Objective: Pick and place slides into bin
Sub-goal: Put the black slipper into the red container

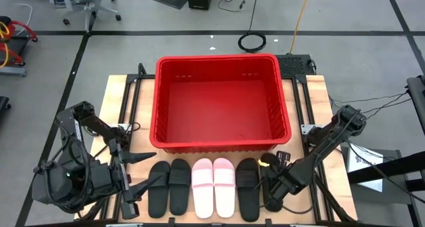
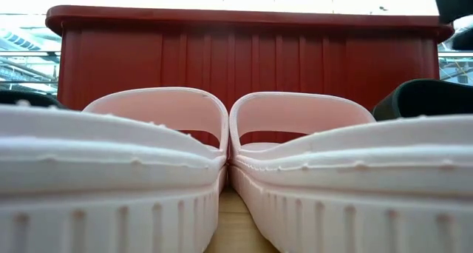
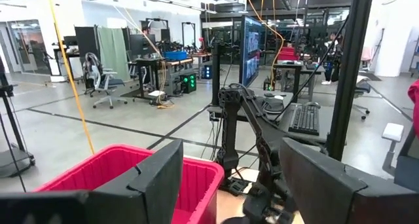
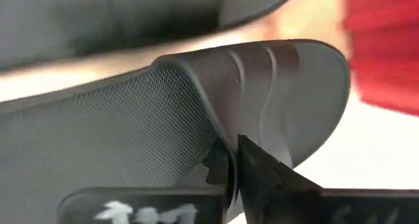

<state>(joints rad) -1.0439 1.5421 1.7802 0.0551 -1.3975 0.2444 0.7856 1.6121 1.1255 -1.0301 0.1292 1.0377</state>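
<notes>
Here, right hand (image 4: 230,168) pinched on a mesh-textured matte black slide (image 4: 196,112); left hand (image 1: 136,177) agape beside the slotted red bin (image 1: 222,147).

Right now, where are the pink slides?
In the high view, the two pink slides lie side by side at the table's front, before the red bin, with black slides on both sides.

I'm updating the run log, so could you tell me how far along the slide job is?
Nothing looks done yet: the red bin is empty. In hand: the right end effector is shut on the rightmost black slide at the row's right end. Left: five more slides, the black pair, the pink pair and one black slide. The left end effector waits open beside the row.
</notes>
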